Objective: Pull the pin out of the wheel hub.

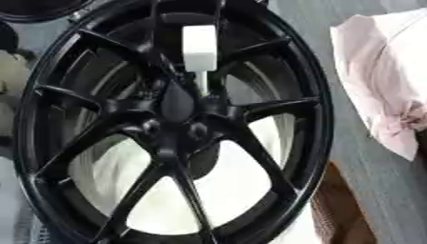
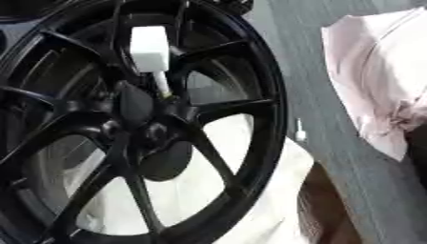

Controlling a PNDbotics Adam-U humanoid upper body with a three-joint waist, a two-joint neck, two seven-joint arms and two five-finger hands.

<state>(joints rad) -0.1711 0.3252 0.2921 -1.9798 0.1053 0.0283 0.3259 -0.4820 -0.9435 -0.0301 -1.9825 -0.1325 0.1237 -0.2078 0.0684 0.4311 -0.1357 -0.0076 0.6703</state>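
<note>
Centre of both views: black wheel [image 1: 167, 128], filling most of the picture, tilted, spokes fanning from the hub [image 1: 177, 107].
Pin: white block head [image 1: 199, 47] above the hub, thin pale shaft [image 2: 161, 86] running down from it to the hub; lower end sits at the hub's upper edge, seemingly still seated.
Pin position: just above hub centre, between two upper spokes, head standing clear of the spokes.
Hub: dark, round bolt holes around it; two bolt holes show below centre.
Behind the spokes: pale white backing [image 1: 242, 186] seen through the lower gaps.
Right side: pink-white cloth [image 2: 380, 81], crumpled, lying on the grey surface [image 2: 292, 57], apart from the rim.
Small item: short white sliver [image 2: 299, 131] on the surface just beside the rim; cannot make out what it is.
Lower right: brown patch [image 1: 342, 209] next to the rim.
Hands: neither hand shows in either view; state of the fingers cannot be told.
</note>
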